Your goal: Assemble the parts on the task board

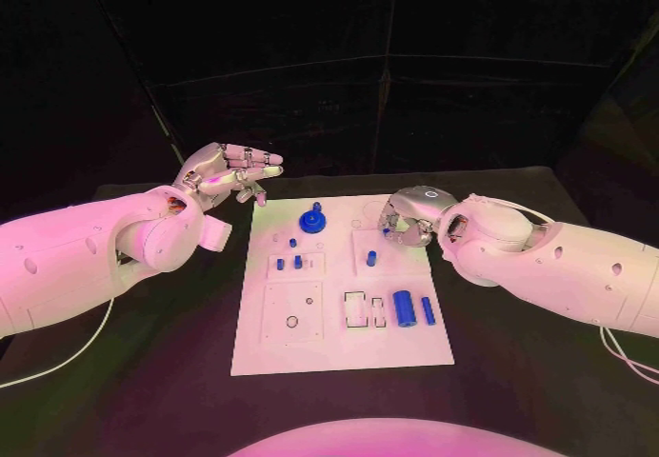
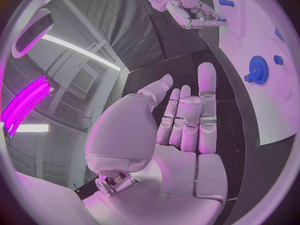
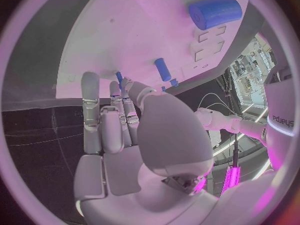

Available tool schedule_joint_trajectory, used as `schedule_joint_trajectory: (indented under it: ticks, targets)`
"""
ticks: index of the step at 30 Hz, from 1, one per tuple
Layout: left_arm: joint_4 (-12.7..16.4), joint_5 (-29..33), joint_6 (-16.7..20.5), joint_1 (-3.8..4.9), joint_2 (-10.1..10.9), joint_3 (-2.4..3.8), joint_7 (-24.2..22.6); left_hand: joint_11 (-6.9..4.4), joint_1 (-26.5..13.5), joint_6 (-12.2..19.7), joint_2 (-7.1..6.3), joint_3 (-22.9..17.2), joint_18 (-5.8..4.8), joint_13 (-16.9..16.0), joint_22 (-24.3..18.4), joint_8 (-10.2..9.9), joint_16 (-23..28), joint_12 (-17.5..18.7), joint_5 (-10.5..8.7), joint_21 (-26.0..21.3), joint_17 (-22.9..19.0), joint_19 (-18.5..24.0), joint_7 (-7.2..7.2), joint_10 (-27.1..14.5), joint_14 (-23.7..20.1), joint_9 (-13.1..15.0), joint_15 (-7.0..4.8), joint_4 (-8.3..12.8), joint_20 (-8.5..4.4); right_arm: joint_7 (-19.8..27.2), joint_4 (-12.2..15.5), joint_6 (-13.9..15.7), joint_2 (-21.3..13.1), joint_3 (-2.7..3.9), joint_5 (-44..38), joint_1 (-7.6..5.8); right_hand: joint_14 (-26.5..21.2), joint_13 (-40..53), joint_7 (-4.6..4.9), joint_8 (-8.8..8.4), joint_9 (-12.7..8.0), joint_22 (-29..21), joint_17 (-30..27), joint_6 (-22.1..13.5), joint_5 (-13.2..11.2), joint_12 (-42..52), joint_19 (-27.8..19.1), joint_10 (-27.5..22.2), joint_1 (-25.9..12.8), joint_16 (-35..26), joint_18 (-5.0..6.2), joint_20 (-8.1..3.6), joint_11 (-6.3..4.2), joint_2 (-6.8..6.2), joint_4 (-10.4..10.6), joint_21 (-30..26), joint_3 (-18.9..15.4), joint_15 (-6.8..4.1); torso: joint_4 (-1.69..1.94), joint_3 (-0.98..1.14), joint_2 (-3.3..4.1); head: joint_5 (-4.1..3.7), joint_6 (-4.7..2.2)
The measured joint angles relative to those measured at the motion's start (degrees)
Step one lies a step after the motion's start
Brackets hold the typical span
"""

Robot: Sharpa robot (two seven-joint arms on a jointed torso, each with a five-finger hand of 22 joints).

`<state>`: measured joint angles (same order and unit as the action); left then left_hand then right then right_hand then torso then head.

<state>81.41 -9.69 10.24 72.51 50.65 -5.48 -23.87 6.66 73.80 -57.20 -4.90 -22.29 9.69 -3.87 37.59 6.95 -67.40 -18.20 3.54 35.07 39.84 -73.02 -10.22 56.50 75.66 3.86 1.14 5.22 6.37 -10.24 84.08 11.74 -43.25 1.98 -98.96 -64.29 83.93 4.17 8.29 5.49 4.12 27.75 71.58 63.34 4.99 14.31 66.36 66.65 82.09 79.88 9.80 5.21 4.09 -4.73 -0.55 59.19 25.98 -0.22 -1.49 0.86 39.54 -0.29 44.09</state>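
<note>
Nearest the head camera, at the task board (image 1: 344,352)'s near half: a large blue cylinder (image 1: 404,308) lying beside a slimmer blue pin (image 1: 428,310), with two small rectangular cut-outs (image 1: 366,309) just to their side and a plate with a round hole (image 1: 292,321) further along; all of these well clear of both hands and closer to the robot than either. Over the board's far right part, the right hand (image 1: 412,215), back of the hand turned up, fingers curled down toward the white surface; in the right wrist view (image 3: 134,135), fingertips (image 3: 119,82) touching a thin blue peg (image 3: 119,77), though whether pinched or merely touched cannot be told. Just ahead of those fingers, another short blue peg (image 3: 162,69); well beyond them, the big cylinder (image 3: 214,12). Off the board's far left corner, the left hand (image 1: 227,174) raised above the black table (image 1: 124,381), palm up, fingers spread and slightly bent, holding nothing; same in the left wrist view (image 2: 181,130). Near that hand, toward the board's middle, a blue gear (image 1: 313,221) with a short post standing upright on the board, also in the left wrist view (image 2: 257,67). Between the two hands and a little nearer the robot, several small blue pegs (image 1: 289,260) standing in the board.
</note>
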Motion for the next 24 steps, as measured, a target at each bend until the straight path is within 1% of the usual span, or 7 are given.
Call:
schedule_joint_trajectory:
  ticks: [6,10,14,17,20,23,24]
  targets:
    - [-0.1,0.0,0.0,0.0,0.0,0.0,0.0,-0.21,0.0,0.2,0.0,0.3,-0.01,0.0,-0.1,0.0,0.0,0.0,0.0,0.0,-0.1,0.0,-0.2,-0.2,0.0,0.0,0.0,0.0,0.0,0.1,2.1,1.1,-1.5,0.02,0.4,0.0,0.0,0.0,0.12,-0.01,0.0,0.1,0.1,0.1,0.0,0.0,0.0,0.0,0.0,0.0,-0.01,0.0,0.0,0.0,0.0,0.0,0.0,0.0,0.0,0.0,0.0,-0.01,-0.05]
    - [-0.1,0.0,0.1,0.0,0.1,0.0,0.0,0.0,0.0,0.2,0.0,0.3,-0.01,0.0,-0.1,0.0,0.0,0.0,0.0,0.0,-0.1,0.0,-0.2,-0.4,0.0,0.0,0.0,0.0,0.0,0.1,5.3,1.7,-3.6,0.08,1.4,-0.03,0.0,0.0,0.13,-0.01,0.0,0.1,0.0,0.1,0.0,0.0,0.0,0.0,0.0,0.0,0.0,0.0,0.0,0.0,-0.1,0.0,0.1,0.0,0.0,-0.03,-0.01,-0.01,-0.06]
    - [-0.2,0.0,0.1,0.0,0.1,0.0,0.0,0.0,0.0,0.2,0.0,0.3,-0.01,0.0,-0.1,0.0,0.0,0.0,0.0,0.0,-0.1,0.0,-0.2,-0.4,-0.2,0.0,0.2,0.0,0.0,0.5,8.7,2.7,-5.0,0.28,3.7,-0.18,0.0,-0.1,0.12,-0.01,-0.1,0.0,0.1,0.1,0.0,-0.3,0.0,0.0,0.0,0.3,0.0,0.0,0.0,0.0,-0.2,0.0,0.6,0.0,-0.05,-0.04,-0.08,0.25,-0.13]
    - [-0.3,0.0,0.2,0.0,0.0,0.0,0.0,0.0,0.0,0.2,0.0,0.3,-0.01,0.0,-0.1,0.0,0.0,0.0,0.0,0.0,-0.1,0.0,-0.2,-0.4,-0.2,0.0,0.2,0.0,0.0,1.3,11.3,3.7,-5.3,0.71,5.7,-0.35,0.0,-0.1,0.12,-0.01,-0.1,0.0,0.2,0.1,0.0,-0.3,0.0,0.0,0.0,0.3,0.0,0.0,0.0,0.0,-0.3,0.3,0.7,0.0,-0.05,-0.04,-0.09,0.41,-0.34]
    - [-0.4,0.0,0.4,0.0,-0.1,0.0,0.0,0.0,0.0,0.4,0.0,0.3,-0.01,0.0,-0.1,0.0,0.0,0.0,0.0,0.0,-0.1,0.0,-0.4,-0.4,-0.2,0.0,0.2,0.0,0.0,2.1,13.2,4.5,-5.3,0.89,7.4,-0.43,0.0,-0.1,0.12,-0.01,-0.1,0.0,0.4,0.1,0.0,-0.3,0.0,0.0,0.0,0.3,-0.01,0.0,0.0,0.0,-0.3,0.3,0.7,0.0,0.02,-0.06,-0.09,0.57,-0.46]
    - [-0.4,0.0,0.5,0.0,-0.2,0.0,-0.1,0.0,0.0,0.4,0.0,0.3,-0.01,0.0,0.0,0.0,0.0,0.0,0.0,0.0,-0.1,0.0,-0.4,-0.4,-0.2,0.0,0.2,0.0,0.0,2.9,14.3,5.3,-4.8,0.93,8.8,-0.44,0.0,-0.1,0.12,-0.01,-0.1,0.1,0.5,0.1,0.0,-0.3,0.0,0.0,0.0,0.3,0.0,0.0,0.0,0.0,-0.3,0.3,0.7,0.01,0.15,-0.07,-0.08,0.97,-0.55]
    - [-0.5,0.0,0.5,0.0,-0.2,0.0,-0.1,0.0,0.0,0.4,0.0,0.3,-0.01,0.0,0.0,0.0,0.0,0.0,0.0,0.0,-0.1,0.0,-0.4,-0.4,-0.2,0.0,0.2,0.0,0.0,3.1,14.6,5.5,-4.6,0.95,9.2,-0.44,0.0,-0.1,0.12,-0.01,-0.1,0.1,0.5,0.1,0.0,-0.3,0.0,0.0,0.0,0.3,-0.01,0.0,0.0,0.0,-0.3,0.3,0.7,0.0,0.18,-0.08,-0.06,1.26,-0.55]
